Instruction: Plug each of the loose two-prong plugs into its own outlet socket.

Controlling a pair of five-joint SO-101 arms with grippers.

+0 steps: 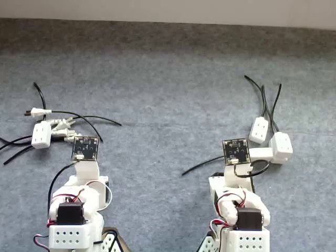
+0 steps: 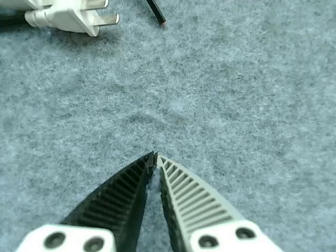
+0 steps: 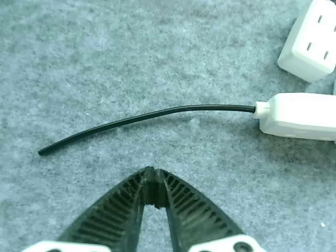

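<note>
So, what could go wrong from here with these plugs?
1. The loose plugs lie bunched among crossing cords beside the socket block; lifting one may drag the others.
2. The socket block seems unfixed on the carpet and may slide when pushed.
3. The left gripper and right gripper are shut; approaching so could knock a plug away.

Soft, even light; faint shadows
</note>
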